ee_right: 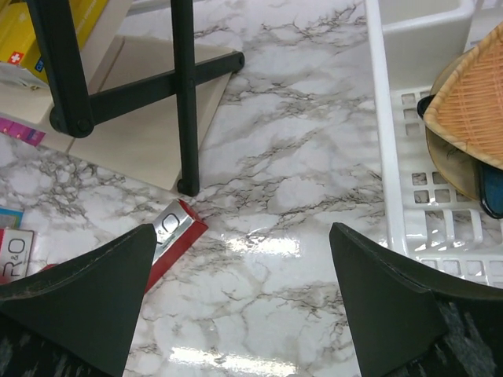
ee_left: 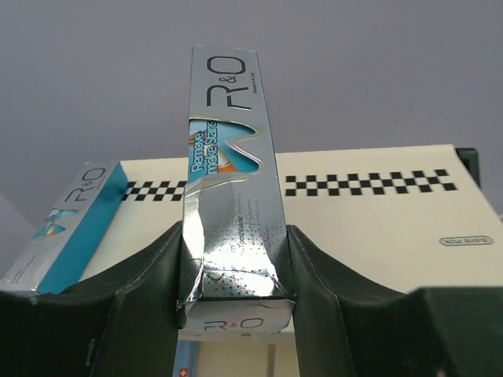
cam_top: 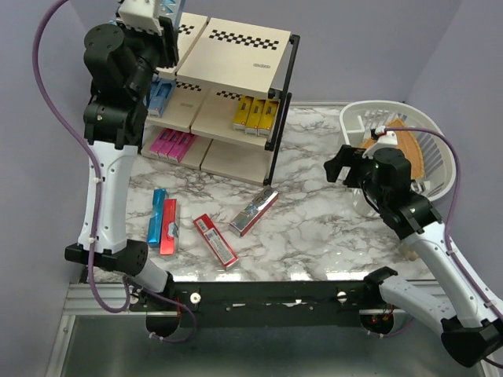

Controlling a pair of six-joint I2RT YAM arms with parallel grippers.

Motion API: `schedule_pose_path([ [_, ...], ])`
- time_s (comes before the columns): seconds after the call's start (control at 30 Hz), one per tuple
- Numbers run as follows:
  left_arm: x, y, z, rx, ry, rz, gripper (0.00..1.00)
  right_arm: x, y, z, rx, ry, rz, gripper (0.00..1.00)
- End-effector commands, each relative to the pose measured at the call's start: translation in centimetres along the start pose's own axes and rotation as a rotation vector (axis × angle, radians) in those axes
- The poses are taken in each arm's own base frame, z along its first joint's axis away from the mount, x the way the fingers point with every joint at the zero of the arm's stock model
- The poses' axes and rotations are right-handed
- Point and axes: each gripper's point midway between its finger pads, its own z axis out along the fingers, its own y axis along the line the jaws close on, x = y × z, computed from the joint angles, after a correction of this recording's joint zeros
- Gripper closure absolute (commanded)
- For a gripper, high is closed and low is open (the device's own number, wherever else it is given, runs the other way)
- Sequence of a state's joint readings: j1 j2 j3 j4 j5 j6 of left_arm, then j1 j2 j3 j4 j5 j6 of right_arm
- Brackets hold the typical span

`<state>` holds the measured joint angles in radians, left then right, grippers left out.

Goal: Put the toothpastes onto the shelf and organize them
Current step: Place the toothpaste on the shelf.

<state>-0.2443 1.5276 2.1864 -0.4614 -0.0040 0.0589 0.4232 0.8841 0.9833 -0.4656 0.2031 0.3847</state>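
left gripper (cam_top: 151,23) high over shelf (cam_top: 236,59) top board, clamps toothpaste (cam_top: 172,7) | middle tier: yellow boxes (cam_top: 256,115), bottom tier: pink boxes (cam_top: 172,145) | on table (cam_top: 314,236): blue box (cam_top: 157,216) beside red box (cam_top: 168,228), second red box (cam_top: 214,240), silver-red box (cam_top: 254,212) | right gripper (cam_top: 336,167) spread, near basket (cam_top: 357,119)

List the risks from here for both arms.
1. The silver-and-teal cardboard toothpaste box is dented where the left gripper squeezes it; more pressure may crush it.
2. Lowered carelessly toward the beige checker-striped top board, it may knock the neighbouring silver-and-teal box.
3. The open right gripper hovers near the black metal shelf leg; reaching for the red-and-silver box beside it could strike the leg.
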Motion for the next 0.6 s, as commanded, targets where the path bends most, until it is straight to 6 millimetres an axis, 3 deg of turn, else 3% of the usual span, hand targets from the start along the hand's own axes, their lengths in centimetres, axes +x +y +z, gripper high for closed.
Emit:
schedule_pose_path([
  [0.0,0.2,2.7,0.8,0.046,-0.009,-0.021,0.79,0.2,0.5,0.8,-0.035,0.001,-0.043,0.00],
  [0.07,1.4,4.7,1.4,0.013,0.014,-0.018,0.79,0.3,0.5,1.0,-0.041,0.006,-0.056,0.00],
  [0.13,2.0,5.2,1.8,0.037,0.023,-0.012,0.78,0.5,0.7,1.4,-0.046,0.019,-0.061,0.00],
  [0.4,5.3,10.6,3.3,-0.029,0.087,0.009,0.76,1.7,1.2,2.6,-0.058,0.088,-0.066,0.00],
  [0.57,7.9,11.0,4.3,0.004,0.137,0.000,0.71,2.0,1.4,3.3,-0.055,0.115,-0.070,0.00],
])
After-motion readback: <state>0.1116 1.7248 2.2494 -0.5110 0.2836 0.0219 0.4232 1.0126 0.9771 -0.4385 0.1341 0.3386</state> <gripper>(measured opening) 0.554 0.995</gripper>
